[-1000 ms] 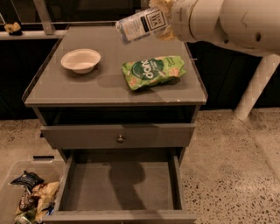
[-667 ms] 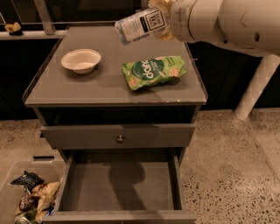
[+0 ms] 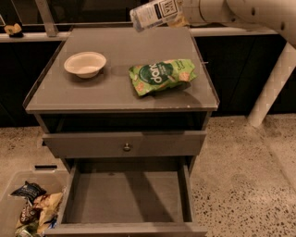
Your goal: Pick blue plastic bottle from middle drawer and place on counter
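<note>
The blue plastic bottle (image 3: 151,14), clear with a pale label and dark print, lies tilted on its side in the air above the back edge of the counter (image 3: 115,88). My gripper (image 3: 177,15) is shut on the bottle's right end, and the white arm runs off to the upper right. The middle drawer (image 3: 127,194) is pulled open at the bottom of the view, and its grey floor is bare.
A white bowl (image 3: 85,63) sits on the counter's left side and a green snack bag (image 3: 161,76) on its right. A shut drawer front with a round knob (image 3: 126,147) is above the open drawer. A clear bin of snack bags (image 3: 27,210) stands on the floor at the left.
My gripper and the bottle have moved a little back, toward the counter's rear edge. Nothing else has moved.
</note>
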{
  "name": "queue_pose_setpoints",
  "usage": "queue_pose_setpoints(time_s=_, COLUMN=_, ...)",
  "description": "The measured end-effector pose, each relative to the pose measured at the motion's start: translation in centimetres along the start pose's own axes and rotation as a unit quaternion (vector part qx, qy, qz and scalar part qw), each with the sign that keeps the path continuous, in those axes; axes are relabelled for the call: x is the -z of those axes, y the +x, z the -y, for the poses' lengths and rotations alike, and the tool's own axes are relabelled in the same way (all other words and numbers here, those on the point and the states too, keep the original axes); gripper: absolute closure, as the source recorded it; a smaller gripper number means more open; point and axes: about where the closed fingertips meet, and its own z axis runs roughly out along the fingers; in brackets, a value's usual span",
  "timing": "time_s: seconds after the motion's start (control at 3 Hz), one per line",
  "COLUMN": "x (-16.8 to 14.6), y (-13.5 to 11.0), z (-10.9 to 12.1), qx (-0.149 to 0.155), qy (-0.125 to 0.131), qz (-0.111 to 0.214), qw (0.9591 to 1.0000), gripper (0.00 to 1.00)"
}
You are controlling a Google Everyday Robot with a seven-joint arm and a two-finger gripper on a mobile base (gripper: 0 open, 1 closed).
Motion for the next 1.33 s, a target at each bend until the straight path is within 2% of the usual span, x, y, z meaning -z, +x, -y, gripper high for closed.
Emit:
queue_pose_setpoints(time_s=0.33, x=-3.5, y=3.0, z=-2.7, qx=-0.019, qy=-0.038, qz=0.001, qw=0.9991, gripper=1.00)
queue_pose_setpoints(time_s=0.67, x=-4.8, y=3.1, z=-7.0, qx=-0.046, qy=-0.085, qz=0.025, qw=0.9950, gripper=1.00)
queue_pose_setpoints(time_s=1.0, x=-5.1, y=1.4, z=-11.6, qx=-0.069, qy=-0.129, qz=0.058, qw=0.9875, gripper=1.00)
queue_pose_setpoints(time_s=1.33, x=-5.5, y=-0.9, z=-15.3, qx=-0.082, qy=-0.160, qz=0.083, qw=0.9802, gripper=1.00)
